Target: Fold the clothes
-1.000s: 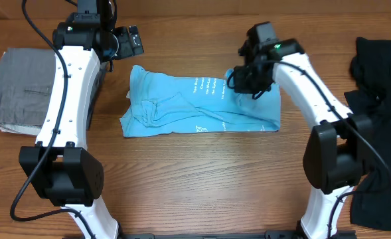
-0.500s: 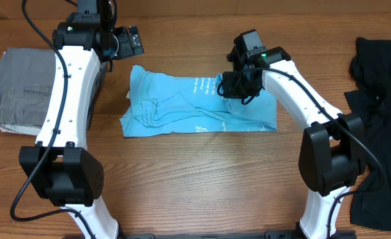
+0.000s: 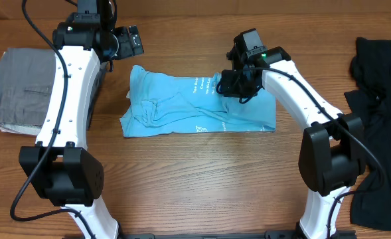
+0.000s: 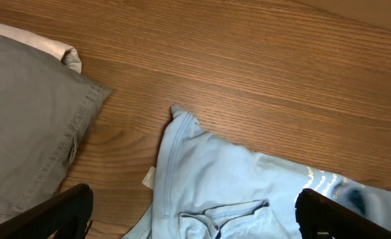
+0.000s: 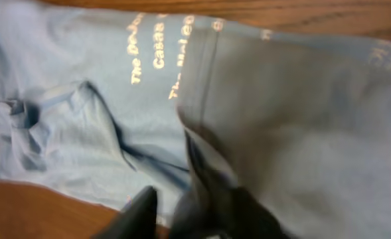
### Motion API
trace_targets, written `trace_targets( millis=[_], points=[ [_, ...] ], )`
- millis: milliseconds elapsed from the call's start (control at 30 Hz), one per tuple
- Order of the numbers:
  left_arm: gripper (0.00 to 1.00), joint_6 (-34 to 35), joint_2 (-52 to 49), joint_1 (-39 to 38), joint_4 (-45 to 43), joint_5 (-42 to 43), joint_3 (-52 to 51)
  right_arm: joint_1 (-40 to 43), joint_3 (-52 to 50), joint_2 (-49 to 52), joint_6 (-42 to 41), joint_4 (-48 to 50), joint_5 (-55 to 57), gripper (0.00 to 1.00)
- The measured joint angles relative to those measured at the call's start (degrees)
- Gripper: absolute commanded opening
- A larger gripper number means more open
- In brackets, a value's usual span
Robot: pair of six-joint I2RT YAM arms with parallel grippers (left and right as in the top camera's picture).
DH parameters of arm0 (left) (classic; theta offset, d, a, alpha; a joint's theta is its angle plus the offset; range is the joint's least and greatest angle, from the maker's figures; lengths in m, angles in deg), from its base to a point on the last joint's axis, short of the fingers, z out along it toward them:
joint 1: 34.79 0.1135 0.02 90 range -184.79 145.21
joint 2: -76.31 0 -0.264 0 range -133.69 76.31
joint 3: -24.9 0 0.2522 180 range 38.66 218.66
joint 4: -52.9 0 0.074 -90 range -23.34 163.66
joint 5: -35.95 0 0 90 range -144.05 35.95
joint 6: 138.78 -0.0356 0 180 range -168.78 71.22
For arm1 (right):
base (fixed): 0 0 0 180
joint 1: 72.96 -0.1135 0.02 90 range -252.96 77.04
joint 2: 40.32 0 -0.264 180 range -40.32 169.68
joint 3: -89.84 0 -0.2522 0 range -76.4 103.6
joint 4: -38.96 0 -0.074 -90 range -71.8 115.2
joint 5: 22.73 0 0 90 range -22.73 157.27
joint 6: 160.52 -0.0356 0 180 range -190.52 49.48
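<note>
Wooden table, one light blue T-shirt, one grey garment; left gripper wide open, empty; right gripper state unclear.

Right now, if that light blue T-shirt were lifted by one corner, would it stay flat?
Probably not: the light blue T-shirt lies creased and doubled over itself on the wooden table, so a lifted corner would likely drape and sag. It looks thin, so probably light. Pushed, it would likely bunch up rather than slide whole.
</note>
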Motion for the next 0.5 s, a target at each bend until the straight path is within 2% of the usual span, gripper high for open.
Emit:
trace_targets(
  millis=[267,500],
  points=[
    [1.00,0.0,0.0,0.0,0.0,0.0,0.0,1.4,0.0,0.0,2.8,-2.7,-2.8,0.55],
    [1.00,0.0,0.0,0.0,0.0,0.0,0.0,11.8,0.1,-1.6,3.6,-9.8,-3.3,0.55]
  ],
)
